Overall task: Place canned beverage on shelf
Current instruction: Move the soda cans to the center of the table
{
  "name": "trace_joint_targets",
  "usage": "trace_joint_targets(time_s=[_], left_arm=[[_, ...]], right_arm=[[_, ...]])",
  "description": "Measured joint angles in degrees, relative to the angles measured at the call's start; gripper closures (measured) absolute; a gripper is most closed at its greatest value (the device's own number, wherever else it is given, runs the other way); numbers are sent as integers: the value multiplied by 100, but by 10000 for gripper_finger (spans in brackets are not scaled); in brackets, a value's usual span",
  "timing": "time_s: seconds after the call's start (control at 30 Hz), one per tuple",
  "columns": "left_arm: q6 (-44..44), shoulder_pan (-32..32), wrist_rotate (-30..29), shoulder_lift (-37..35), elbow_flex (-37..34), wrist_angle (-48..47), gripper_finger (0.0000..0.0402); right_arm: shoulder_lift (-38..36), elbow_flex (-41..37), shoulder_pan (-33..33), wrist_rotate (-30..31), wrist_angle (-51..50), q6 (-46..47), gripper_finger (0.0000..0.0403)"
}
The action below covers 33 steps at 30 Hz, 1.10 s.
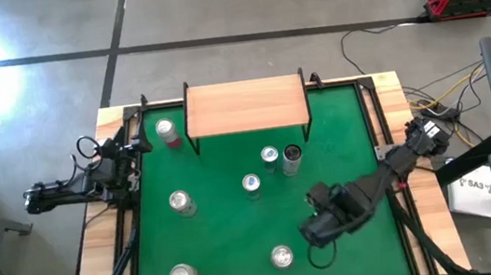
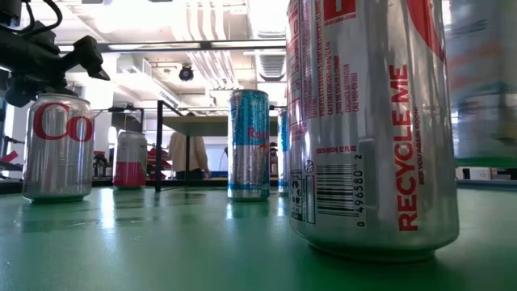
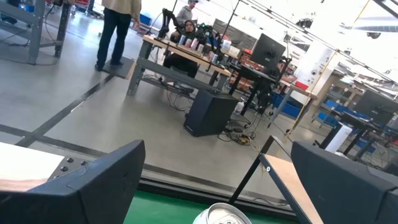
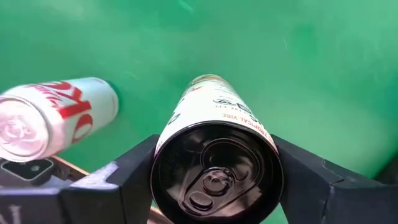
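My right gripper hangs over the green mat toward its near right and is shut on a cream can with a black top; in the high view the gripper hides that can. The shelf, a wooden top on thin black legs, stands at the mat's far edge. Loose cans stand upright on the mat: a pink one, a dark one and several silver ones such as. My left gripper waits open at the table's left edge, level, holding nothing. My right gripper pinches the can between its two fingers at the upper part of the side wall, just under the black top. The fingers come from above, pointing down. The can hangs upright below them, its bottom clear of the mat.
A red-and-silver cola can stands on the mat close beside the held can. Three cans stand between my right gripper and the shelf. A black frame runs along the mat's sides. People and desks show in the room beyond.
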Motion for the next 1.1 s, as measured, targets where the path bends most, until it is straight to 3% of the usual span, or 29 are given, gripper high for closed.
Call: trace_joint_targets(time_s=[0.5,0.77,1.1], left_arm=[[-1,-1,0,0,1,1,13],[0,-1,0,0,1,0,13],[0,-1,0,0,1,2,13]], right_arm=[[0,26,-1329,110,289,-4063,138],[22,-101,-1473,104,405,-5689,138],[551,-106,-1468,20,400,-7462,138]])
